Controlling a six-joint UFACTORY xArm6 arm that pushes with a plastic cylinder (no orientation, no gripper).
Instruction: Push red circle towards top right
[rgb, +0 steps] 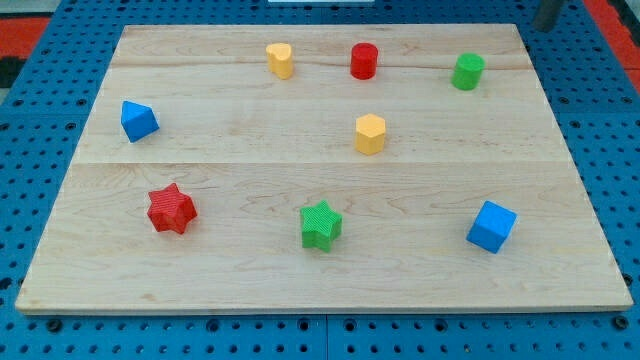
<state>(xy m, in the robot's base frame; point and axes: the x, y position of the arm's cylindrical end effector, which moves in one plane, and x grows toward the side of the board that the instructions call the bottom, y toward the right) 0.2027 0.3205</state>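
the wooden bench (300, 140) fills most of the view, lying on a blue pegboard (40, 110) that shows around its edges; on it sit eight blocks, all well apart from one another; the blue cube (491, 226) is at the lower right; the red star (171, 209) is at the lower left; the green star (320, 224) lies between those two, near the view's bottom; the blue triangle (138, 121) is at the left edge, higher up; the yellow hexagon (370, 134) stands a little right of the middle; along the top run three blocks in a row: the yellow heart (281, 60) leftmost, the red circle (363, 61) just right of the board's middle line, and the green circle (467, 71) nearest the top right corner; the red circle stands upright between the yellow heart and the green circle, above the yellow hexagon; a dark rod end (547, 14) shows at the view's top right, off the board; this is my tip, up and to the right of the green circle; there are no fingers on this arm to report.
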